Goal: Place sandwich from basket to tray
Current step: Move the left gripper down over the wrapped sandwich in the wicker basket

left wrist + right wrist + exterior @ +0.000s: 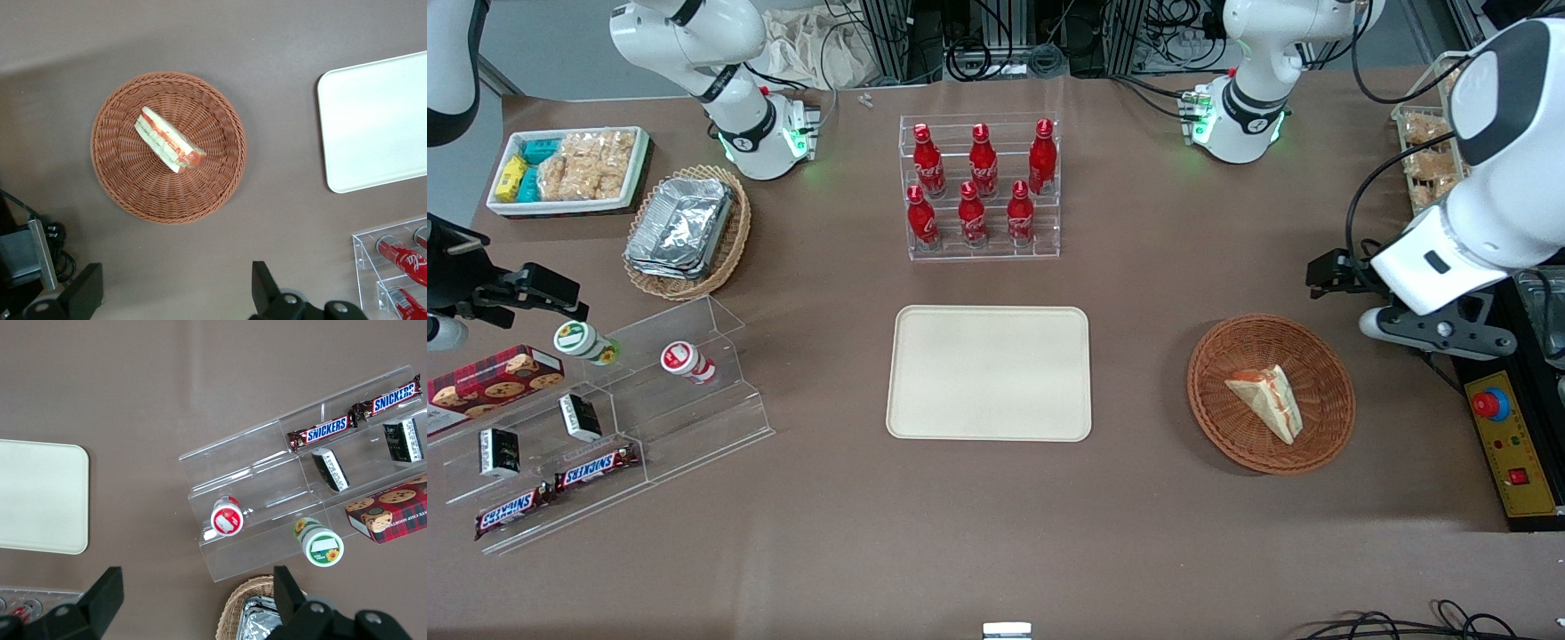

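Note:
The sandwich (1272, 400) (169, 140) is a white-bread wedge with orange-red filling, lying on its side in the middle of the round reddish-brown basket (1209, 356) (113, 173). The cream tray (989, 373) (373, 127) lies flat and bare beside the basket, toward the parked arm's end. My gripper (1329, 271) (177, 283) hangs above the table just outside the basket's rim, farther from the front camera than the sandwich. It is open, its fingers wide apart with only bare table between them.
An acrylic rack of red cola bottles (983, 187) (400, 267) stands farther from the front camera than the tray. A yellow control box with a red button (1507, 444) sits at the working arm's end. A tan basket of foil containers (685, 231) and a stepped snack shelf (596, 418) sit toward the parked arm's end.

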